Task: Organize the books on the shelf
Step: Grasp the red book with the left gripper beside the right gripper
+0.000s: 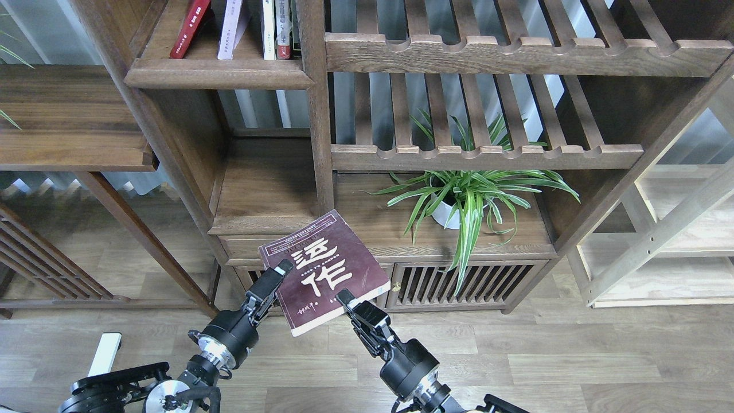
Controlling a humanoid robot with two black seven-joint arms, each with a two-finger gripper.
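A large maroon book with big white Chinese characters hangs face up and tilted, in front of the low cabinet. My left gripper clamps its left edge and my right gripper clamps its lower edge, so both are shut on it. The shelf, a narrow dark-brown board with a moulded front edge, is at the top left, well above the grippers. On it stand a thin red book leaning right, a lavender-white book and a white book.
A potted spider plant stands on the cabinet top to the right of the book. Slatted racks with scalloped rails fill the upper right. Pale shelving is at the far right. A dark side table is at the left.
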